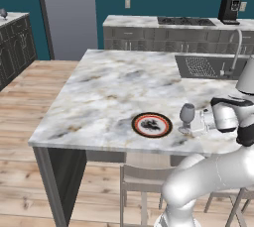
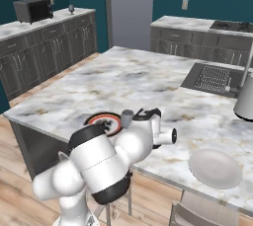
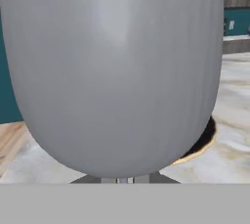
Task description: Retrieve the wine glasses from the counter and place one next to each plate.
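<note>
My gripper [image 1: 193,123] is shut on the stem of a smoky grey wine glass [image 1: 187,114], held upright just right of the red-rimmed plate [image 1: 152,125] on the marble island. I cannot tell whether its foot touches the top. From the right, the glass [image 2: 127,117] peeks out behind my arm beside that plate [image 2: 100,120]. Its bowl [image 3: 117,71] looms close in the hand view, with the plate's edge [image 3: 204,144] behind it. An off-white plate [image 2: 215,168] lies further right. A second wine glass [image 2: 71,8] stands on the far counter [image 2: 29,26], also seen from the left [image 1: 3,13].
A sink [image 1: 202,66] with a faucet [image 1: 237,47] is set in the island's far right. A tall pale grey object [image 2: 245,96] stands near the off-white plate. Stools [image 1: 141,181] are tucked under the island's near edge. A microwave [image 2: 32,10] sits on the counter.
</note>
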